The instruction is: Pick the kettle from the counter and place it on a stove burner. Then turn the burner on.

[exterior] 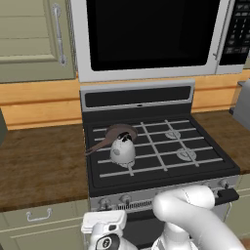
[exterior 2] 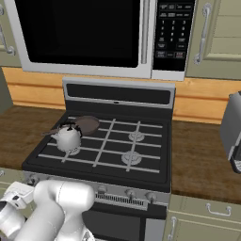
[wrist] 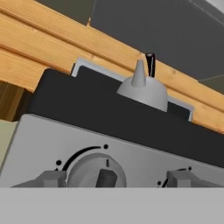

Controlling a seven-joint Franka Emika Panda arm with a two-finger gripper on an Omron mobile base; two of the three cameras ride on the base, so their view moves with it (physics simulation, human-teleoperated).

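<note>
On the front-left burner (exterior: 128, 163) in the left base view sat the kettle (exterior: 122, 150), whitish, its black handle on top, resting on the grate bars of the black cooktop (exterior: 161, 146). A flat brown frying pan (exterior: 117, 134) lay just behind it, touching or nearly so, its handle reaching out to the left; nothing could be made out inside the pan. Dark wood tabletop (exterior: 39, 161) flanked the stove on both sides. Knobs ran along the stove's front panel, and the arm bent low in front of them.

From the right base view the kettle (exterior 2: 68, 137) stood on the same near-left burner, the pan (exterior 2: 84, 124) behind it, and a grey appliance (exterior 2: 233, 132) sat on the tabletop to the right. Whether the kettle held anything could not be told.

Low in the hand view, the pincer (wrist: 116, 179) faced a round grey knob (wrist: 97, 173) on the front panel, its grey fingertips (wrist: 54, 178) standing well apart on either side, holding nothing. The kettle (wrist: 143, 89) rose above the panel's edge beyond. Placing looked done; turning the knob remained. The risk I judged: the fingers closing off-centre and slipping round the knob without turning it, or turning a knob that fed a different burner
</note>
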